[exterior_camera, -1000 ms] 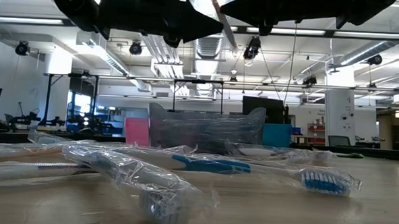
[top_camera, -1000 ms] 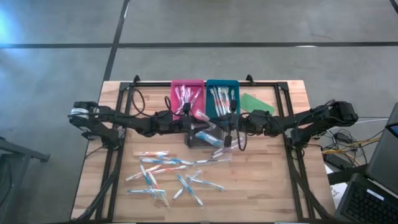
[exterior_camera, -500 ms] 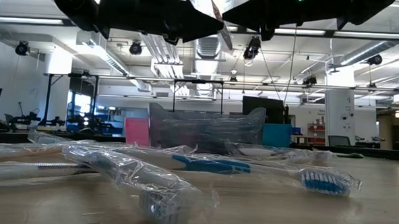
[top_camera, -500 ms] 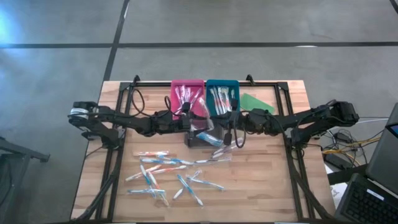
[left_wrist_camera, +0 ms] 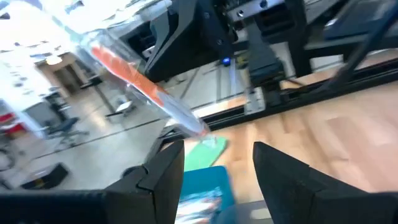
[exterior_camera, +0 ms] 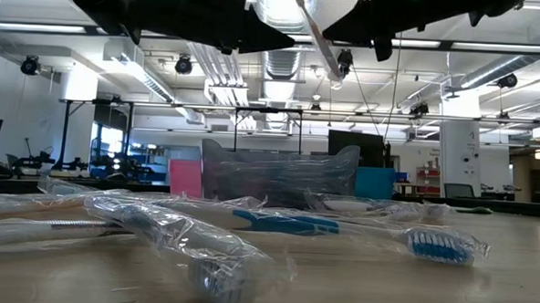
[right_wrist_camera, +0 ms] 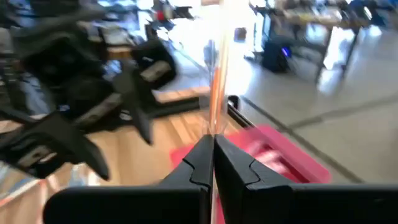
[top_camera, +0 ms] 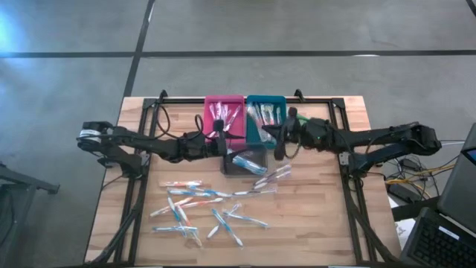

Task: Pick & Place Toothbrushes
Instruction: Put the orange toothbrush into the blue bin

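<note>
Several wrapped toothbrushes lie loose on the wooden table's near half; they also show in the low view. More lie in the pink tray and the teal tray at the far edge. My right gripper is over the teal tray's near edge, shut on an orange toothbrush in clear wrap, which also shows in the left wrist view. My left gripper is open and empty, just near of the pink tray. My right gripper pinches the orange toothbrush near its middle between its two fingers. The brush lies crosswise to the fingertips, sticking out on both sides. In the low view it hangs slanted, lifted clear of the table.
An open dark box holding blue wrapped toothbrushes stands mid-table between the arms and the loose brushes. A flat green piece lies right of the teal tray, partly under my right arm. A black frame borders the table.
My right gripper has gone toward the table's far edge and a little right, from beside the dark box to the teal tray's near edge, carrying the orange toothbrush clear of the table.
</note>
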Tool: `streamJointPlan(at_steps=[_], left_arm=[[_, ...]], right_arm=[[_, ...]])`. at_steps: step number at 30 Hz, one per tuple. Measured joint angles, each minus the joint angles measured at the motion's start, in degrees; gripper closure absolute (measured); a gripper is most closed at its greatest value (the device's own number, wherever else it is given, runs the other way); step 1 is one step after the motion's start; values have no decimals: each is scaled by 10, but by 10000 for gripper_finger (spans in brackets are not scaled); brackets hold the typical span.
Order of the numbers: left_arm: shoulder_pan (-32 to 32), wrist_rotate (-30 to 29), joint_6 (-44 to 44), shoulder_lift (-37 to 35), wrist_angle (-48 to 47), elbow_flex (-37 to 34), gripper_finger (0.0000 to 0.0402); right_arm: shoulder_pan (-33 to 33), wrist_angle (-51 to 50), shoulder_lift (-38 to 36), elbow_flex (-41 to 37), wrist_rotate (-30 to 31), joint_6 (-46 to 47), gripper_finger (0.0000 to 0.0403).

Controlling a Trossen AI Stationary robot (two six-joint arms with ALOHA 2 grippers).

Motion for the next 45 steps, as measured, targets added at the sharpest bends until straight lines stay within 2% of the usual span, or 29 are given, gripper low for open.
streamJointPlan(at_steps=[5, 14, 20, 23, 35, 45], left_arm=[[0, -32, 13, -1, -1, 0, 205], [0, -33, 9, -1, -10, 0, 208], [0, -34, 7, -1, -35, 0, 209], [0, -34, -10, -1, -43, 0, 209], [0, -34, -34, -1, -124, 0, 210], [0, -34, -37, -1, -166, 0, 211]], right_arm=[[-55, -131, 2, 68, 0, 40, 395], [-157, -396, 73, 245, -13, 141, 395], [-206, -517, 121, 329, -81, 212, 395], [-222, -561, 148, 357, -91, 232, 395], [-263, -656, 228, 367, -95, 277, 395], [-268, -663, 271, 341, -78, 319, 395]])
